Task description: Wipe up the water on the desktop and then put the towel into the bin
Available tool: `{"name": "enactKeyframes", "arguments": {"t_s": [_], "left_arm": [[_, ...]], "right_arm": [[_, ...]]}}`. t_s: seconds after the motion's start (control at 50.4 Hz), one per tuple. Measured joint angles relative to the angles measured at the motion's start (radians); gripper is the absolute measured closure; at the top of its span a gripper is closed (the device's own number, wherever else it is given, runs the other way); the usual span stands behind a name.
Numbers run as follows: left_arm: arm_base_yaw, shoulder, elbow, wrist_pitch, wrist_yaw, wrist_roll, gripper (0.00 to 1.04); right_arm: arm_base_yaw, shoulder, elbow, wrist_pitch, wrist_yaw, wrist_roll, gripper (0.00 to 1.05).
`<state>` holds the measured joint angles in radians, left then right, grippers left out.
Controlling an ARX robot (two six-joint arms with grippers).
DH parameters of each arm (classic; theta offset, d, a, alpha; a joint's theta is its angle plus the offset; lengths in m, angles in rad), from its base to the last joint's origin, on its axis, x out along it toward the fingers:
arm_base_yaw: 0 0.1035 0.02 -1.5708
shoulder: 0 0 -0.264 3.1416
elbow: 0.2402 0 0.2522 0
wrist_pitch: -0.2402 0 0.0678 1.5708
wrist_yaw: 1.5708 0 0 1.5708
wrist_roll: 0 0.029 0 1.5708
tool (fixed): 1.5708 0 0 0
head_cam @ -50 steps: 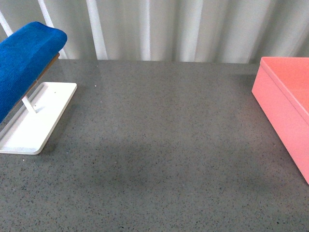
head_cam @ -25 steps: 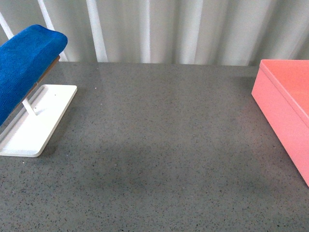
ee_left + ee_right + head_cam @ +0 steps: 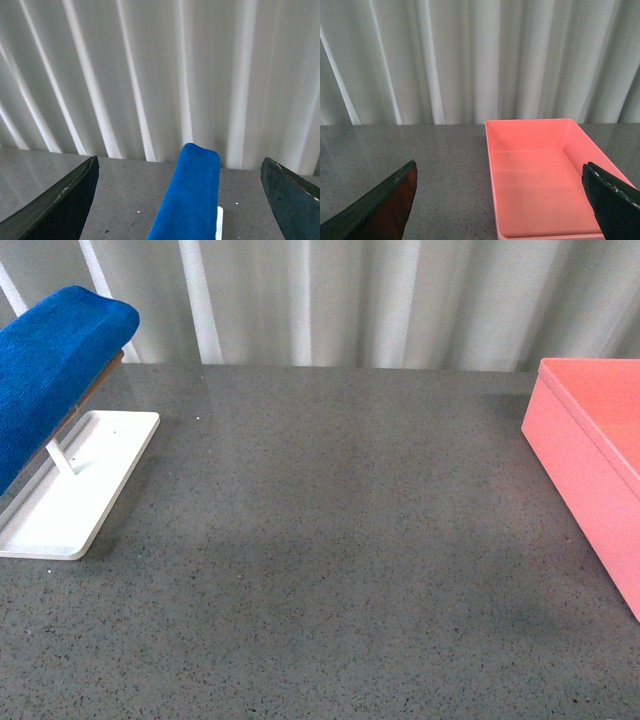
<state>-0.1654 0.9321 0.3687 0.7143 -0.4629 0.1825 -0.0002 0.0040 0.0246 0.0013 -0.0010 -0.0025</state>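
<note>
The blue towel (image 3: 50, 365) hangs over a wooden rod on the white tray (image 3: 75, 490) at the left of the speckled grey desktop (image 3: 340, 530). The pink bin (image 3: 590, 455) stands at the right edge and looks empty in the right wrist view (image 3: 542, 175). No arm shows in the front view. My left gripper (image 3: 182, 200) is open, its jaws wide either side of the towel (image 3: 187, 197), well short of it. My right gripper (image 3: 502, 200) is open, held above the desktop in front of the bin. I see no clear water patch on the desktop.
A white pleated curtain (image 3: 360, 300) runs along the back of the desktop. The tray's rod sits on a short white post (image 3: 60, 458). The bin's near wall faces the right gripper.
The front view bobbed slightly down and back up. Nothing on the desktop has moved.
</note>
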Motion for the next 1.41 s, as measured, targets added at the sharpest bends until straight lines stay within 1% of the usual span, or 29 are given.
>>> {"name": "enactKeyframes", "arguments": {"t_s": [0.06, 0.079, 0.119, 0.179, 0.357, 0.397, 0.476, 0.575, 0.635, 0.734, 0.893, 1.032, 1.409], "left_arm": [[-0.002, 0.166, 0.122, -0.032, 0.063, -0.006, 0.07], [-0.007, 0.23, 0.164, -0.028, 0.054, 0.0, 0.07], [-0.014, 0.305, 0.221, -0.045, 0.079, 0.0, 0.07], [-0.014, 0.402, 0.315, -0.129, 0.143, -0.017, 0.07], [-0.019, 0.635, 0.525, -0.197, 0.151, 0.042, 0.07], [-0.016, 0.692, 0.594, -0.265, 0.191, 0.045, 0.07], [-0.002, 0.797, 0.73, -0.424, 0.214, 0.049, 0.07], [0.027, 0.905, 0.877, -0.538, 0.205, 0.042, 0.07], [0.051, 0.967, 0.99, -0.654, 0.216, 0.019, 0.07], [0.073, 1.022, 1.086, -0.729, 0.207, -0.003, 0.07], [0.109, 1.096, 1.194, -0.808, 0.206, -0.011, 0.07], [0.138, 1.138, 1.207, -0.856, 0.213, -0.015, 0.07], [0.156, 1.17, 1.178, -0.824, 0.224, 0.014, 0.07]], "right_arm": [[0.0, 0.0, 0.0, 0.0, 0.0, 0.0, 0.07], [0.0, 0.0, 0.0, 0.0, 0.0, 0.0, 0.07], [0.0, 0.0, 0.0, 0.0, 0.0, 0.0, 0.07], [0.0, 0.0, 0.0, 0.0, 0.0, 0.0, 0.07], [0.0, 0.0, 0.0, 0.0, 0.0, 0.0, 0.07], [0.0, 0.0, 0.0, 0.0, 0.0, 0.0, 0.07], [0.0, 0.0, 0.0, 0.0, 0.0, 0.0, 0.07], [0.0, 0.0, 0.0, 0.0, 0.0, 0.0, 0.07], [0.0, 0.0, 0.0, 0.0, 0.0, 0.0, 0.07], [0.0, 0.0, 0.0, 0.0, 0.0, 0.0, 0.07], [0.0, 0.0, 0.0, 0.0, 0.0, 0.0, 0.07], [0.0, 0.0, 0.0, 0.0, 0.0, 0.0, 0.07], [0.0, 0.0, 0.0, 0.0, 0.0, 0.0, 0.07]]}}
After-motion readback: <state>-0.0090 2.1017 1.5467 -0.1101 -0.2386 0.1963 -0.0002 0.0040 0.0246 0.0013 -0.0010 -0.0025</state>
